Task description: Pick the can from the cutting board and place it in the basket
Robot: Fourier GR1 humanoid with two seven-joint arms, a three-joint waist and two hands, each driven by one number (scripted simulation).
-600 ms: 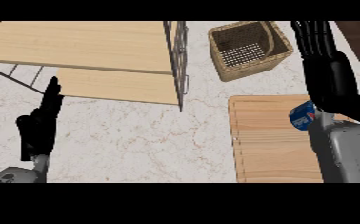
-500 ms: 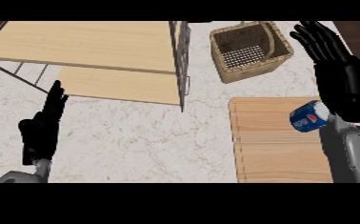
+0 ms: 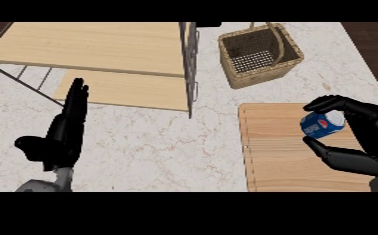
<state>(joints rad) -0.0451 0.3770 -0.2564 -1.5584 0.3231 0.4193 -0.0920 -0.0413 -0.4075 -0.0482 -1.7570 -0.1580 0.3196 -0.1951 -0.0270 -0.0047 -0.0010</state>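
While right hand (image 3: 353, 138) fingers and thumb curl round it, blue can (image 3: 322, 124) with white top sits tilted over cutting board (image 3: 284, 154); left hand (image 3: 63, 129) fingers straight together.

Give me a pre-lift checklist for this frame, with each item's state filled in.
1. Right hand around the can: ok, fingers above and thumb below it.
2. Fingers closed onto the can: cannot tell, contact unclear.
3. Can on the cutting board: ok.
4. Basket open and empty: ok.
5. Path from board to basket free: ok, only bare counter between.
6. Left hand out of the way: ok, resting open at the lower left.
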